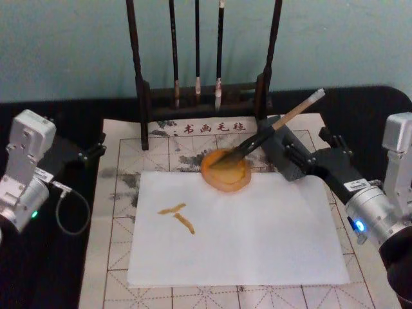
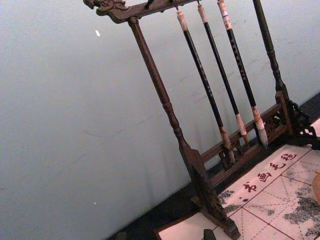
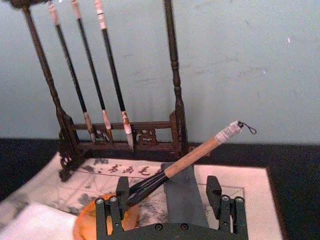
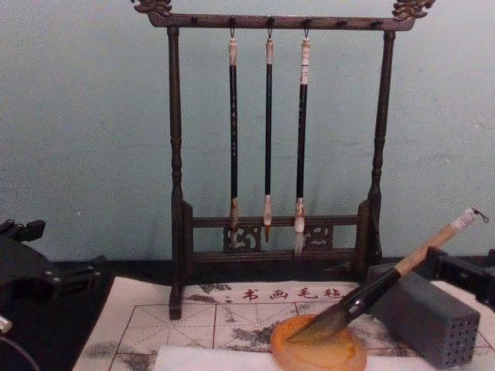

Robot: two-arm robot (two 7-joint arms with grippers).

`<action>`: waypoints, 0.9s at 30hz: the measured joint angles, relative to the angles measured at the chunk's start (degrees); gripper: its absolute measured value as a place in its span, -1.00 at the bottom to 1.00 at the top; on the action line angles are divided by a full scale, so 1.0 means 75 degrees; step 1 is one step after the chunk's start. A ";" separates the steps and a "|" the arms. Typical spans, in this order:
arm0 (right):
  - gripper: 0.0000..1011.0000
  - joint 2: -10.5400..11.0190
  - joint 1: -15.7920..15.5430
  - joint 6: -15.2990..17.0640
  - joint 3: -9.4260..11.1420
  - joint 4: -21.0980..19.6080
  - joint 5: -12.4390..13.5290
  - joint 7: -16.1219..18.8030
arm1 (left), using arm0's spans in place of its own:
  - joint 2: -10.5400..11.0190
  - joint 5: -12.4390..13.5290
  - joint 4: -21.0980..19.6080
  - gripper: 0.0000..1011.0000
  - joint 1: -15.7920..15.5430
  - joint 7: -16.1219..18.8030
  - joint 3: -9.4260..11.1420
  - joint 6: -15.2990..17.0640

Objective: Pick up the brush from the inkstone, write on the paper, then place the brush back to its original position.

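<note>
The brush (image 1: 273, 130) lies tilted, its dark tip in the orange inkstone (image 1: 226, 177) and its tan handle leaning over the grey block (image 1: 278, 149). White paper (image 1: 257, 238) in front of the inkstone carries a few orange strokes (image 1: 177, 215). My right gripper (image 1: 306, 144) is open just right of the block, one finger over the block's right edge and the other farther right. In the right wrist view the brush (image 3: 192, 157) crosses between the open fingers (image 3: 121, 186) without touching them. The chest view shows the brush (image 4: 387, 287) over the inkstone (image 4: 319, 349). My left gripper (image 1: 93, 147) sits parked at the mat's left edge, fingers apart.
A dark wooden rack (image 1: 205, 96) with three thin hanging brushes (image 4: 267, 139) stands behind the mat. The gridded felt mat (image 1: 116, 257) lies under the paper on a black table. A cable loop (image 1: 71, 209) hangs by the left arm.
</note>
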 joint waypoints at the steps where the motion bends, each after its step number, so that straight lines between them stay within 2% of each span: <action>1: 0.98 0.0003 0.0005 -0.0053 -0.0033 0.0017 -0.0182 -0.0052 | 0.0000 0.0000 0.0000 0.98 0.0000 0.0000 0.0000 0.0000; 4: 0.98 0.0002 0.0049 -0.0197 -0.0184 0.0128 -0.0910 -0.0296 | 0.0000 0.0000 0.0000 0.98 0.0000 0.0000 0.0000 0.0000; 6: 0.98 -0.0015 0.0081 -0.0201 -0.0247 0.0198 -0.1233 -0.0412 | 0.0000 0.0000 0.0000 0.98 0.0000 0.0000 0.0000 0.0000; 10: 0.98 -0.0050 0.0116 -0.0150 -0.0288 0.0261 -0.1509 -0.0528 | 0.0000 0.0000 -0.0001 0.98 0.0000 0.0000 0.0000 0.0000; 27: 0.98 -0.0043 0.0111 -0.0140 -0.0263 0.0245 -0.1381 -0.0500 | 0.0000 0.0000 0.0000 0.98 0.0000 0.0000 0.0000 0.0000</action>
